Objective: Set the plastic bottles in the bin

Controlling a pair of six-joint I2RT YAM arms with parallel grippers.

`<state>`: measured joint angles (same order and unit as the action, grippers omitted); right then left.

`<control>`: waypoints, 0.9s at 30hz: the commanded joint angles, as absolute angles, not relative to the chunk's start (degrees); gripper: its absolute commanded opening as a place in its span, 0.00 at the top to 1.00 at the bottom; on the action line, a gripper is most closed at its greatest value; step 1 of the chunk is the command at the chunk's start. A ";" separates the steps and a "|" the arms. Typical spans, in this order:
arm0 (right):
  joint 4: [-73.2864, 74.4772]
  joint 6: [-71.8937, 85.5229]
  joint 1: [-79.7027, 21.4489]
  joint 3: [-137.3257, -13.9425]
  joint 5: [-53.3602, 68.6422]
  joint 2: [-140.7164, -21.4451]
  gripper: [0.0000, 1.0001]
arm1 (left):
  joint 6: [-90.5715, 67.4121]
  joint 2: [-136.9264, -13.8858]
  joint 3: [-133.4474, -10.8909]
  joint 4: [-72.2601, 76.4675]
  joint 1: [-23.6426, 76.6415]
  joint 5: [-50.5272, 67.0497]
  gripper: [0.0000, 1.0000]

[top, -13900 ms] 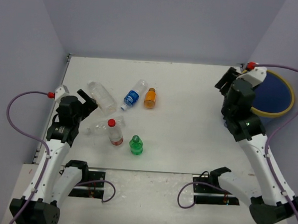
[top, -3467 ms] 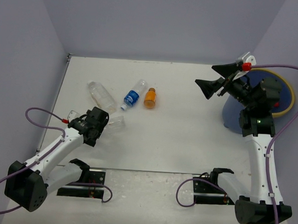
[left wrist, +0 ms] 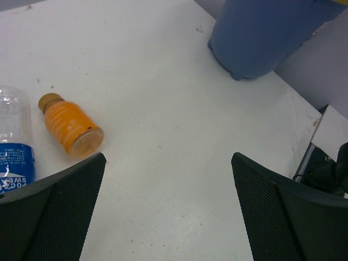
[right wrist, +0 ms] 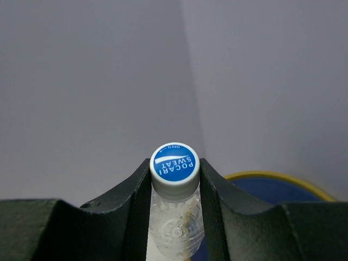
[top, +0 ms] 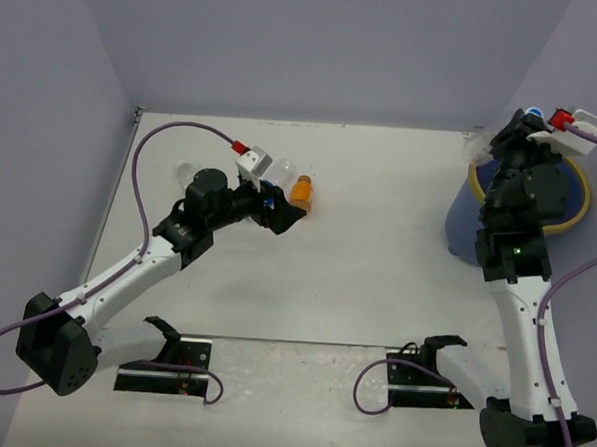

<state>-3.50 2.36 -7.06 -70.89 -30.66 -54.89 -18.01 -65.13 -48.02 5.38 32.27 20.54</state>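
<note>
- Left arm (top: 136, 265) has swung out from the near-left of the bench (top: 376, 278) to the bottles toward 12 o'clock, and the crumpled clear bottle that lay beside it is gone from that spot
- Right arm (top: 520, 295) has lifted, and its claw has turned from over the bench to point up by the bin (top: 577, 203)
- Left claw (left wrist: 167, 159) stands wide open with nothing between its fingers, well above bare bench
- An orange bottle (left wrist: 70, 126) lies on its side at 10 o'clock from that claw in the wrist view, cap pointing away, close to the finger but apart from it
- A blue-labelled bottle (left wrist: 13, 160), clear, lies just beside the orange one at its 8 o'clock, partly hidden by the same finger
- Another clear bottle (top: 186, 173) shows behind the left arm, mostly hidden
- Right claw (right wrist: 174, 173) is clamped on the neck of a blue-capped bottle (right wrist: 174, 162), clear and held tilted well over
- The bin sits at the bench's 2 o'clock edge; in the right wrist view its yellow rim shows at 4 o'clock from the held bottle's cap
</note>
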 commanded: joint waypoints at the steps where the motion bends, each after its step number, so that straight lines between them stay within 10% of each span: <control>1: -14.32 -7.20 1.67 -71.05 -43.52 -58.90 1.00 | -19.45 -70.35 -53.86 2.66 32.11 13.58 0.00; 7: -14.32 -5.19 7.55 -68.04 -41.50 -61.35 0.92 | -20.39 -79.88 -59.49 0.62 31.82 9.06 0.00; 9: -13.68 -2.86 9.34 -67.89 -40.60 -62.52 0.70 | -20.56 -82.90 -62.78 -0.28 31.73 7.53 0.00; 11: -10.53 -1.58 9.58 -69.20 -39.07 -63.19 0.23 | -20.57 -86.22 -64.51 -2.86 31.73 5.76 0.00; 14: -2.67 3.78 9.58 -73.04 -32.90 -63.92 0.01 | -19.20 -91.11 -69.32 -5.04 31.80 3.30 0.00; 27: 4.68 15.13 9.41 -67.86 4.05 -45.18 0.01 | -19.17 -110.15 -83.22 -13.65 32.59 -7.89 0.00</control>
<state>5.56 10.11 9.41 -69.59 -14.19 -50.97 -19.86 -106.23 -78.05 -10.83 32.15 -4.67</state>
